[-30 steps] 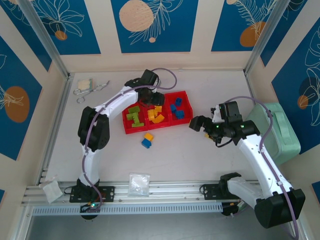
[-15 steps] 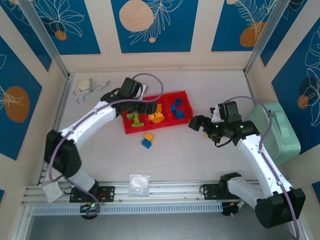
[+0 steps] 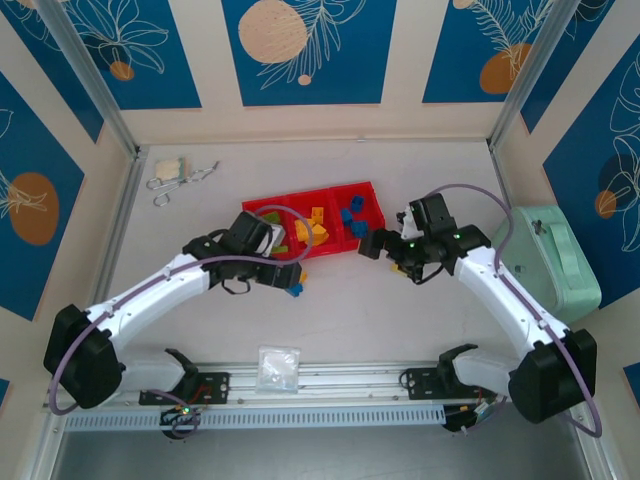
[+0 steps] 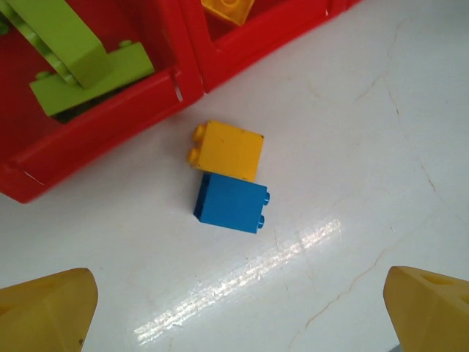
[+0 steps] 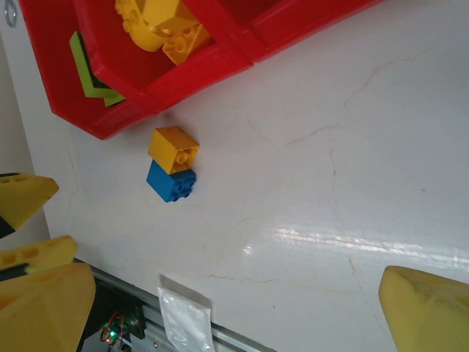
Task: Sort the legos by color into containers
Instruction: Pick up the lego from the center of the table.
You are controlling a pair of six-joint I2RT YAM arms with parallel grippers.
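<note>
Although most legos (image 4: 73, 44) lie sorted in the red tray (image 4: 110, 119), we find a yellow brick (image 4: 227, 150) and a blue brick (image 4: 231, 204) touching on the table (image 4: 352, 110) below the left gripper (image 3: 284, 272), wide open and empty, which has swung off the tray; the right gripper (image 3: 373, 244), equally open and empty, has edged closer.

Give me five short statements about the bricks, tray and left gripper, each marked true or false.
A yellow brick and a blue brick lie on the table outside the red tray. True.
Those two bricks touch. True.
The left gripper is shut on the blue brick. False: it is open and empty.
The blue brick lies nearer the tray than the yellow one. False: the yellow is nearer.
Green bricks share a compartment with yellow ones. False: a divider separates them.
</note>
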